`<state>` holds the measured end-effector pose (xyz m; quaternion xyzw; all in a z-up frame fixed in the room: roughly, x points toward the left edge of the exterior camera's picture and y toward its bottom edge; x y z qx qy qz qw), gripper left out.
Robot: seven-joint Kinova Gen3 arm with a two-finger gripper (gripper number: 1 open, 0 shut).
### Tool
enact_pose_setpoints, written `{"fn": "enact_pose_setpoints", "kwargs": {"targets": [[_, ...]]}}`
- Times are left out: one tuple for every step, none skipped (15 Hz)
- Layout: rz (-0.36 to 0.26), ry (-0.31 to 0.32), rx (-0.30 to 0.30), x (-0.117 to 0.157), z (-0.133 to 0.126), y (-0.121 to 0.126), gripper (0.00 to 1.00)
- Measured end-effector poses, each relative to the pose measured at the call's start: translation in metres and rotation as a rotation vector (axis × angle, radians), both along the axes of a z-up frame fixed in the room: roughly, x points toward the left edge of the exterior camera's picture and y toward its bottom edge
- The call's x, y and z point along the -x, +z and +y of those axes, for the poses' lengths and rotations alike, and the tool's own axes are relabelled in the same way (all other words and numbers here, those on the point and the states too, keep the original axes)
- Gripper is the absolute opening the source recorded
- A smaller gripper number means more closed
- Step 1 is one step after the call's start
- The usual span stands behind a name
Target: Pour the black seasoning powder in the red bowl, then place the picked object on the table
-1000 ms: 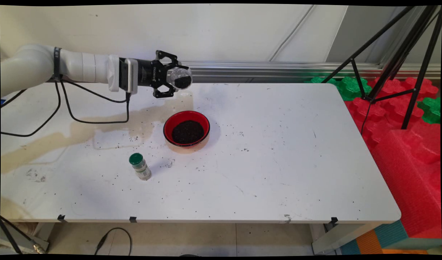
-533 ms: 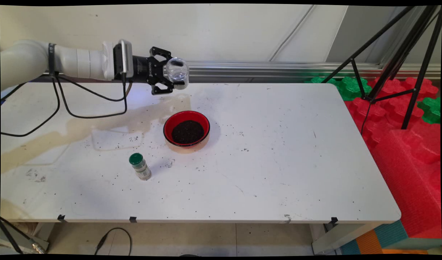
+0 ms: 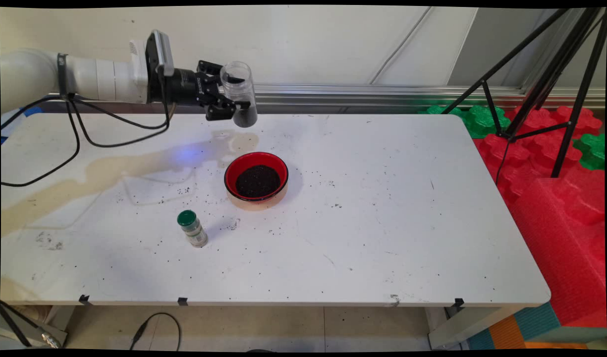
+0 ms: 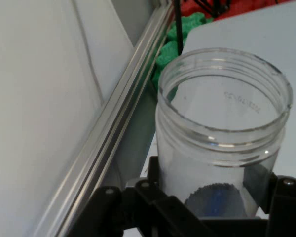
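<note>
The gripper hangs high over the table's far edge, clamped round a clear plastic jar held nearly upright, mouth up; a little dark grain sits at its bottom, seen also in the hand view; below it, at about five o'clock, a red bowl holds a heap of dark grains; at seven o'clock from the bowl stands a small green-capped bottle; dark specks lie scattered round both.

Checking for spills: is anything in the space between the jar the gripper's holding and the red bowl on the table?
Nothing visible. The clear jar hangs in the gripper above the table's far side; only bare table separates it from the red bowl.
</note>
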<state>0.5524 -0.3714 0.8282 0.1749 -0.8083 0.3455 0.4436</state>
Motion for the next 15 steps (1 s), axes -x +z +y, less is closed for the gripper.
{"fn": "enact_pose_setpoints", "kwargs": {"targets": [[0.039,0.023,-0.027,-0.002,0.000,0.002,0.00],[0.076,0.045,-0.053,-0.005,0.000,0.003,0.00],[0.106,0.063,-0.073,-0.007,0.000,0.004,0.00],[0.125,0.076,-0.087,-0.008,0.000,0.005,0.00],[0.148,0.090,-0.104,-0.010,0.000,0.006,0.00],[0.185,0.115,-0.130,-0.013,-0.001,0.007,0.00],[0.216,0.137,-0.153,-0.016,-0.001,0.008,0.00],[0.240,0.155,-0.171,-0.018,-0.001,0.008,0.00],[0.256,0.166,-0.182,-0.020,-0.001,0.009,0.00],[0.277,0.182,-0.199,-0.022,-0.001,0.009,0.00],[0.296,0.196,-0.217,-0.025,-0.001,0.009,0.00],[0.312,0.208,-0.233,-0.027,0.000,0.009,0.00],[0.323,0.217,-0.245,-0.029,0.000,0.009,0.00],[0.333,0.226,-0.257,-0.032,0.001,0.008,0.00],[0.340,0.234,-0.270,-0.035,0.002,0.008,0.00]]}}
